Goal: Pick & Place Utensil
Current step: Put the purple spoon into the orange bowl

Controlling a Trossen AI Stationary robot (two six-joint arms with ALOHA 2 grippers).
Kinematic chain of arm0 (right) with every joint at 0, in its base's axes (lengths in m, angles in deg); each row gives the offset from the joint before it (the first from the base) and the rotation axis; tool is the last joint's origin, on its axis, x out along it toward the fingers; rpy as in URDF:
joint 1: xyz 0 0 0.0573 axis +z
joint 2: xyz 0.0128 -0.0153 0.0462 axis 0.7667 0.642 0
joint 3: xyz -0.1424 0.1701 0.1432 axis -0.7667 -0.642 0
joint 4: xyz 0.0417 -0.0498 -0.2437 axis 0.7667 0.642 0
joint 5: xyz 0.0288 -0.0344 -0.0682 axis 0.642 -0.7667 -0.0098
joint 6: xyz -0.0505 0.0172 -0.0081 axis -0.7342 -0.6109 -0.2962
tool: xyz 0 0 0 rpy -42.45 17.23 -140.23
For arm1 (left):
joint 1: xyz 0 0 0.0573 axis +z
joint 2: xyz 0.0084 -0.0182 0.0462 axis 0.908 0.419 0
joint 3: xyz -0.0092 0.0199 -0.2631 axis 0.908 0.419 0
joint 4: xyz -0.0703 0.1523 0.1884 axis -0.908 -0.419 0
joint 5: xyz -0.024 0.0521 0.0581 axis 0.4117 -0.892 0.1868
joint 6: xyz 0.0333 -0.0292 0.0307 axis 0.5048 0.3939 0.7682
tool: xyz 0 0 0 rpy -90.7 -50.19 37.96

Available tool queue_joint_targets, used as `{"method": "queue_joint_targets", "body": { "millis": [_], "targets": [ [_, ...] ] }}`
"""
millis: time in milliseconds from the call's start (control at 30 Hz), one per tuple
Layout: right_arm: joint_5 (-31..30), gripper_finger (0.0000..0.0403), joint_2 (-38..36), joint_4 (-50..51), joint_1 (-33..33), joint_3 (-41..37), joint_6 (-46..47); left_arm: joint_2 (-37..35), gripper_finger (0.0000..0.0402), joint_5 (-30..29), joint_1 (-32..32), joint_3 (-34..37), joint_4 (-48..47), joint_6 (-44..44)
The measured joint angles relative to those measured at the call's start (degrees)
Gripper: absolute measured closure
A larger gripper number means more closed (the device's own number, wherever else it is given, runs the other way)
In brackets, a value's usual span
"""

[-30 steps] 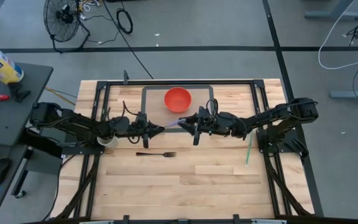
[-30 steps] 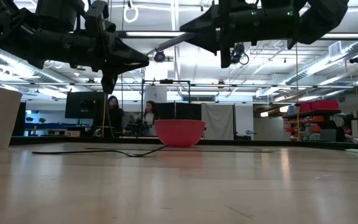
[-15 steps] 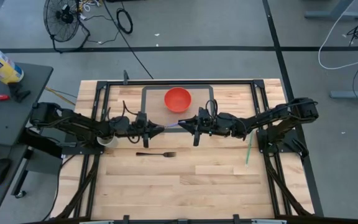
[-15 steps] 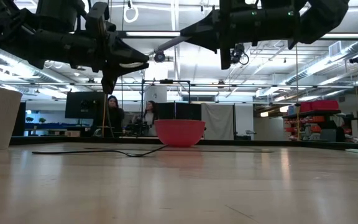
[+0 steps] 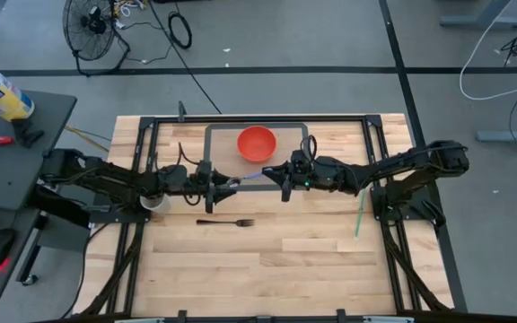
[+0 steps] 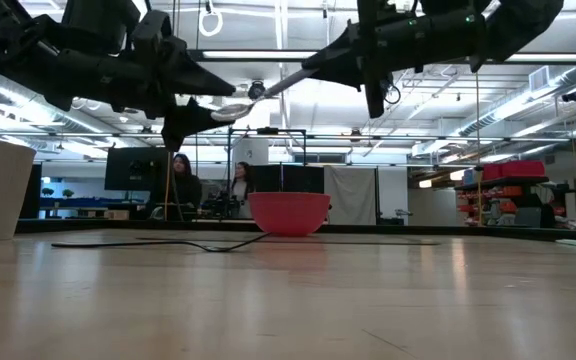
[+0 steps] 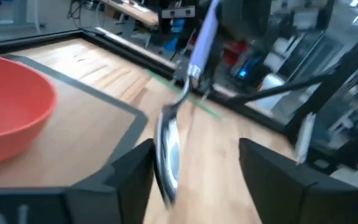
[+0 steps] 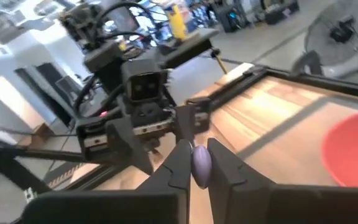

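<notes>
You are passing the spoon [image 6: 236, 104] mid-air: right claw [image 5: 276, 174] is gripping its purple handle, left claw [image 5: 232, 187] is gaping wide around its bowl. Releasing early is risking a drop onto the surface [image 5: 267, 260].

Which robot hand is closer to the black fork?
Left. The left gripper hovers just above-left of the fork; the right gripper, holding the spoon, is farther, toward the red bowl.

We hold both arms raised, tips facing: left gripper [image 5: 232, 184] spread wide, right gripper [image 5: 268, 174] pinched tight.
</notes>
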Motion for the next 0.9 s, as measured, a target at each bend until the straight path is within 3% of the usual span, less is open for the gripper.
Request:
{"method": "queue_joint_targets", "body": {
  "millis": [233,467,700,900],
  "targets": [
    [-4.2,0.0380,-4.3,5.2,-3.1,0.0,2.5,-6.1,0.0130,-3.6,2.0,0.0,-15.7,1.6],
    [-12.2,0.0380,-3.5,8.7,-9.5,0.0,12.2,-7.5,0.0144,-4.9,2.0,0.0,-15.6,1.6],
    [-7.7,0.0380,-0.2,9.8,-16.2,0.0,19.9,-7.5,0.0152,-4.2,2.0,0.0,-15.5,1.6],
    [-5.0,0.0380,3.5,9.5,-18.3,0.0,20.8,-7.5,0.0152,-4.2,2.0,0.0,-15.5,1.5]
  ]
}}
